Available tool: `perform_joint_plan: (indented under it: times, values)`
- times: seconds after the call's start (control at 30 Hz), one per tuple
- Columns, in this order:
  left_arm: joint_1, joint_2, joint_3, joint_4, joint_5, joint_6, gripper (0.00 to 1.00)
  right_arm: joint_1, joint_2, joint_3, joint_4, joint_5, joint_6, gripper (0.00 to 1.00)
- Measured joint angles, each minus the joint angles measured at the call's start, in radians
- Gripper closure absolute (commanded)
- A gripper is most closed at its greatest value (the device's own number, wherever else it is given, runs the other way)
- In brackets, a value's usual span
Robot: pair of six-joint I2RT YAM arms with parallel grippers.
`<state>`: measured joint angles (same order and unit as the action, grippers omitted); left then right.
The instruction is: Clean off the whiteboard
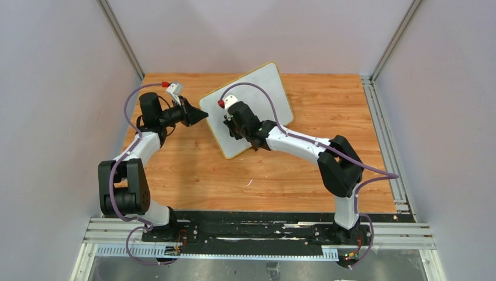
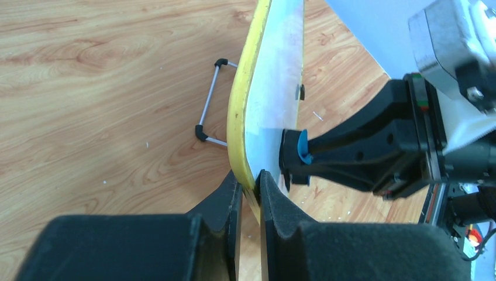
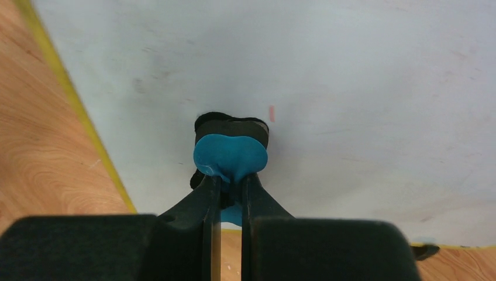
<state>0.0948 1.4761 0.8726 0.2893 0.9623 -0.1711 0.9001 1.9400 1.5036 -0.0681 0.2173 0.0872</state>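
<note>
- standing tilted toward the far middle of the wooden table (image 1: pixel 193 170): whiteboard (image 1: pixel 260 99), yellow-framed, with a wire leg (image 2: pixel 209 105) with black caps showing behind it.
- left gripper (image 2: pixel 250 181): jaws closed on the board's yellow frame at its left edge.
- right gripper (image 3: pixel 230 181): jaws pinched on the blue grip of an eraser (image 3: pixel 229 153), its black pad pressed against the white face.
- small red mark (image 3: pixel 271 113) just beside the eraser, with faint grey smudges around it.
- right arm (image 1: pixel 292 143) and purple cable (image 1: pixel 257 85): lying across the board, covering part of its near half from above.
</note>
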Motion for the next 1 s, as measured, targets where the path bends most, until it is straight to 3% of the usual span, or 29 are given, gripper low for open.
perform_joint_plan:
  times: [0.47,1.0]
  values:
    - [0.0,0.0,0.001,0.0,0.004,0.004,1.0,-0.183,-0.087,-0.06,-0.01,0.012,-0.006,0.99]
    - [0.0,0.0,0.001,-0.002,0.001,0.006,1.0,-0.024,0.006,0.061,-0.014,-0.007,-0.005,0.99]
